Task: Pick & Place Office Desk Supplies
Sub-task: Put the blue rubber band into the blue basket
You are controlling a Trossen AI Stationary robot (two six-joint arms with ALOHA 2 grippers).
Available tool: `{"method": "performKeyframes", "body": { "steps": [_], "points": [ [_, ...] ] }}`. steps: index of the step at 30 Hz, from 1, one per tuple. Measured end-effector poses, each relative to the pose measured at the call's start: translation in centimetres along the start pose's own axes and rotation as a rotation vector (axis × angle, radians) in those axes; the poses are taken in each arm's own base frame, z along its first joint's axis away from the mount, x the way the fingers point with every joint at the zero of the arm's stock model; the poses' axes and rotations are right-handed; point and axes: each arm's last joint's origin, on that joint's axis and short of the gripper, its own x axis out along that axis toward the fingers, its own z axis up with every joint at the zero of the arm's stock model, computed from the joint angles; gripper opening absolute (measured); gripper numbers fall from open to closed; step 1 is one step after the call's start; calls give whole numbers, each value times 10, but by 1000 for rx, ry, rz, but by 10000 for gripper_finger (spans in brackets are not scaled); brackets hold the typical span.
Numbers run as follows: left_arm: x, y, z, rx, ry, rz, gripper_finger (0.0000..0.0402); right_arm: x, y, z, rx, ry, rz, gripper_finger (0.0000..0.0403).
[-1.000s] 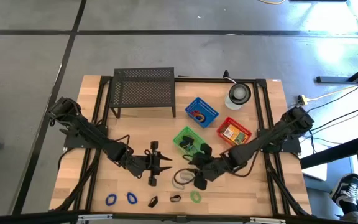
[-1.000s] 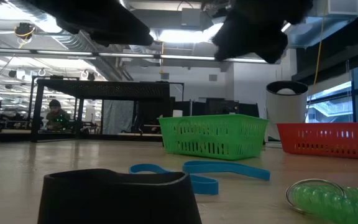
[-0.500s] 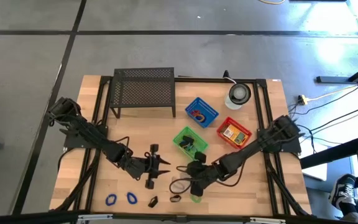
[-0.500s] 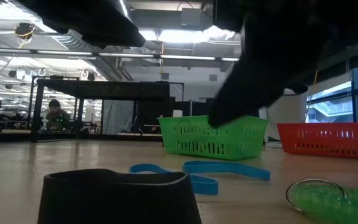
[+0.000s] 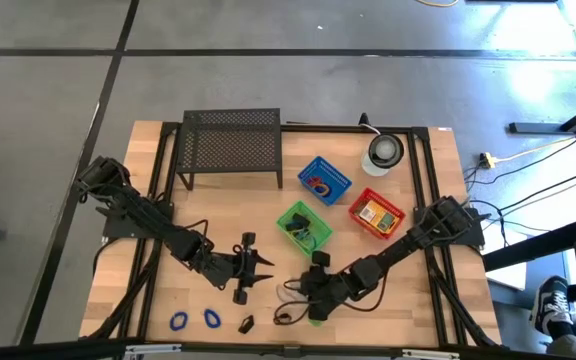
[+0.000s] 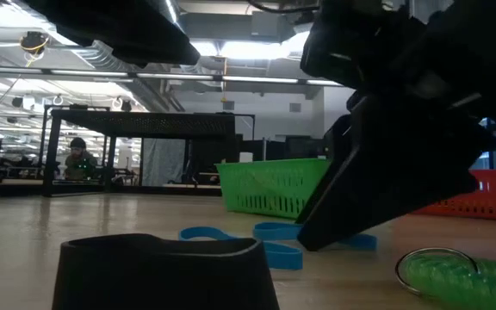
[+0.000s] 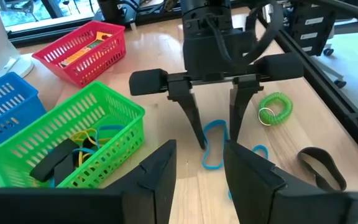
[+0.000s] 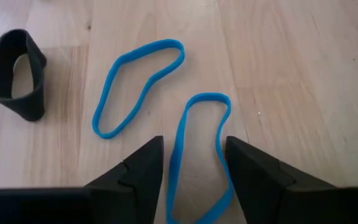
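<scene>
Okay, my left gripper (image 5: 251, 268) waits near the table's middle, fingers parted and empty, no change there. My right gripper (image 7: 217, 144) has dropped in the last second from beside the green basket (image 5: 305, 228) to the tabletop, fingers spread astride one blue loop (image 8: 207, 95), nothing held yet. That loop lies flat on the wood beside a second blue loop (image 8: 143, 48), so I judge the pick is about to start.

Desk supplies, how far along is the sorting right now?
Partly done. The green basket, red basket and blue basket each hold items. In hand: the right gripper, open, hangs low over one blue band, nothing gripped yet. Left on the table: the other blue band, a black band, the green coil and more. The left gripper waits open nearby.
</scene>
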Motion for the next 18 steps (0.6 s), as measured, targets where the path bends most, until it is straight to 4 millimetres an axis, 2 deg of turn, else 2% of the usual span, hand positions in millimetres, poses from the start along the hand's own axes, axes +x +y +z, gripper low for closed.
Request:
{"method": "performKeyframes", "body": {
  "steps": [9, 18],
  "points": [
    [0, 0, 0, 0, 0, 3, 127, 0, 1, -1, -5, 5, 2, 152],
    [0, 0, 0, 0, 2, -13, 127, -1, 2, -2, -9, 24, 26, 73]
  ]
}}
